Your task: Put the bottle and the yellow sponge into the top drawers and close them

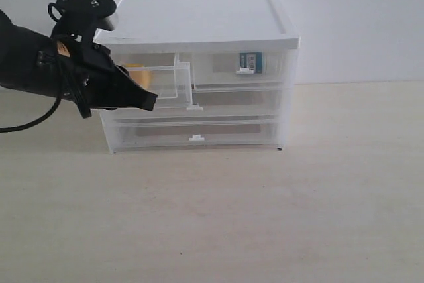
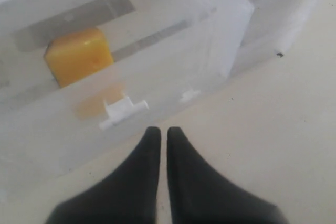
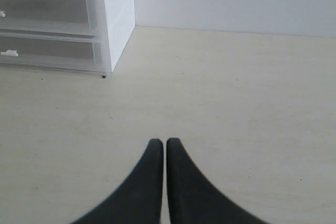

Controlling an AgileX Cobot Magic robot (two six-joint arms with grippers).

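The yellow sponge [image 2: 79, 56] lies inside the left top drawer [image 2: 157, 51], which stands pulled partway out of the white-topped cabinet [image 1: 199, 18]. In the exterior view only a sliver of the sponge [image 1: 136, 69] shows behind my left arm. My left gripper [image 2: 159, 131] is shut and empty, its tips just in front of that drawer's white handle [image 2: 123, 109], not touching it. The bottle [image 1: 250, 62] sits in the pushed-in right top drawer [image 1: 225, 74]. My right gripper [image 3: 160, 142] is shut and empty over bare table, off to the cabinet's right side; the exterior view does not show it.
Two full-width drawers [image 1: 199, 127] below are pushed in, each with a small white handle. The cabinet's corner [image 3: 118, 19] stands ahead of the right gripper. A pale wooden table [image 1: 265, 217] spreads in front, with a white wall behind.
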